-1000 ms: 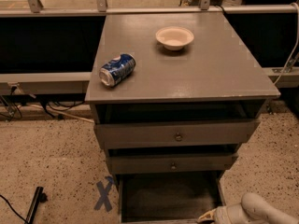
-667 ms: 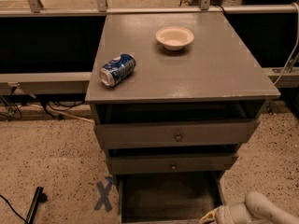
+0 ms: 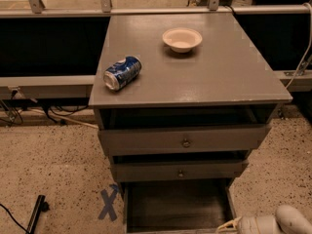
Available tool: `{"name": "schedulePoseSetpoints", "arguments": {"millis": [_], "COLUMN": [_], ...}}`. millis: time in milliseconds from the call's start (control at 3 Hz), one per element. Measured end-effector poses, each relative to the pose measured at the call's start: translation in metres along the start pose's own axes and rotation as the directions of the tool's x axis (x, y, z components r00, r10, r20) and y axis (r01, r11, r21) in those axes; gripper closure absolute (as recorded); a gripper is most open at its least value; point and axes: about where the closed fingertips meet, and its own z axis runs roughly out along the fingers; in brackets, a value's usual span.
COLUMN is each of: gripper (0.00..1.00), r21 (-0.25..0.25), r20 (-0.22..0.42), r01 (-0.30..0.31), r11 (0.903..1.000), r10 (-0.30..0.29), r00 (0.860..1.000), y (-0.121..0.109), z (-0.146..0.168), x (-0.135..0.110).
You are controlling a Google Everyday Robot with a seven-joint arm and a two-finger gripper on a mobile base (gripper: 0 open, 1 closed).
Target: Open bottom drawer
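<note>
The grey cabinet has three drawers. The bottom drawer stands pulled far out, and I look down into its dark grey interior. Its front panel and knob are cut off by the lower edge of the view. My gripper is at the bottom right, at the drawer's front right corner, with the white arm behind it. The mid-sized drawer front and the widest drawer front above are each pulled out a little.
On the cabinet top lie a blue can on its side and a white bowl. A blue X is taped on the speckled floor at the left. A black object lies at the lower left. Rails run behind.
My arm and gripper have shifted slightly to the right along the bottom edge. The bottom drawer stays pulled out; can and bowl have not moved.
</note>
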Motion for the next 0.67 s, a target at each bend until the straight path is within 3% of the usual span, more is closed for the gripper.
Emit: {"name": "schedulePoseSetpoints", "arguments": {"millis": [333,667], "gripper": [0.5,0.27], "r21": [0.124,0.112], "r20": [0.014,0.018], "r01": [0.031,0.029], "r11": [0.9919,0.9933], "r10": [-0.033,-0.031], "r00": [0.999,0.999], "y": [-0.0073,-0.0067], "z": [-0.0351,-0.0299], "x": [-0.0202,-0.0198]}}
